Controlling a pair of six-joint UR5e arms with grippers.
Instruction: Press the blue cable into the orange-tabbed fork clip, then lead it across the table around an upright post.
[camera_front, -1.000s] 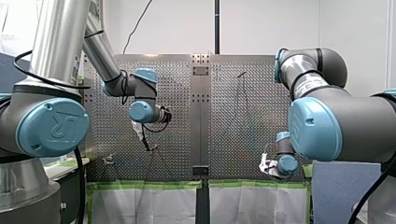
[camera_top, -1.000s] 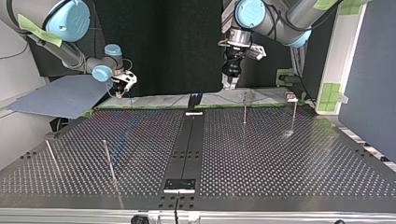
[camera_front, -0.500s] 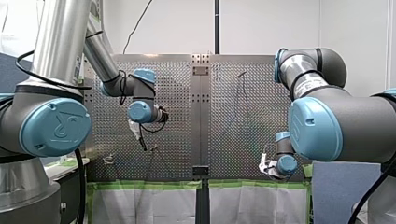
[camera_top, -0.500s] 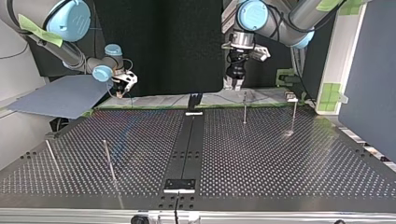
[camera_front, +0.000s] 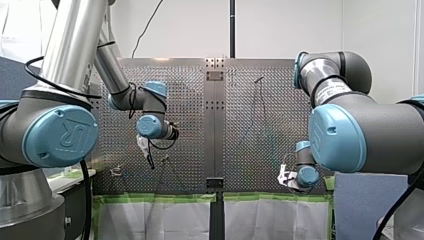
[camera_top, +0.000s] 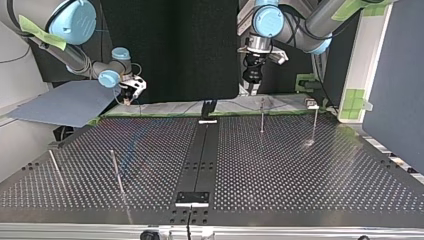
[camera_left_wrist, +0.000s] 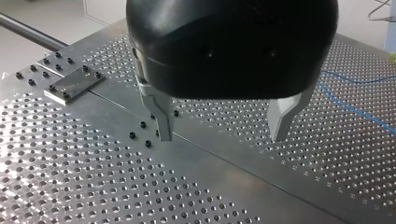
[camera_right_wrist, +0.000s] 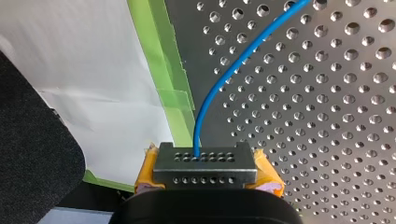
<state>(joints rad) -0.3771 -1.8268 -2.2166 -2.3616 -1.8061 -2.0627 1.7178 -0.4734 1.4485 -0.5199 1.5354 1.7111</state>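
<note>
Yellow pads (camera_right_wrist: 145, 172) of the right gripper (camera_right_wrist: 205, 165) are clamped on the blue cable (camera_right_wrist: 219, 88) at the green-taped edge of the table (camera_right_wrist: 327, 116), while the left gripper (camera_left_wrist: 222, 128) is held over its middle strip (camera_left_wrist: 224, 158), 2 metal fingers (camera_left_wrist: 161, 116) spread apart.

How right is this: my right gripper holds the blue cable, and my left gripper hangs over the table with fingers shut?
Not shut: the left wrist view shows my left gripper open, nothing between its fingers, over the table. My right gripper does hold the blue cable.
</note>
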